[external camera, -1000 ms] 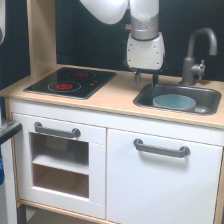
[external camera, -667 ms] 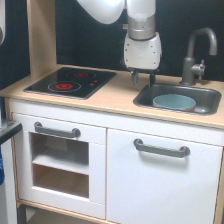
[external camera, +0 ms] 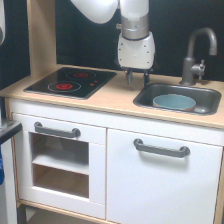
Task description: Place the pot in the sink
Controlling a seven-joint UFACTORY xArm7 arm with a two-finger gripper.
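Inside the sink (external camera: pixel 210 96), the pot (external camera: pixel 174 102) sits half-hidden; tool (external camera: pixel 138 78) empty above.

Text: none can be read.
Labels, brands: none are seen on the arm (external camera: pixel 135 30), cabinet doors (external camera: pixel 160 185) or tap (external camera: pixel 197 55).
Numbers, signs: none; only red rings are printed on the stovetop (external camera: pixel 70 82).

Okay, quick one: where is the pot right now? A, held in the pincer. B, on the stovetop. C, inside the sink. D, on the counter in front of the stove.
C: the pot sits down inside the sink, while the pincer hangs above the counter with nothing in it.
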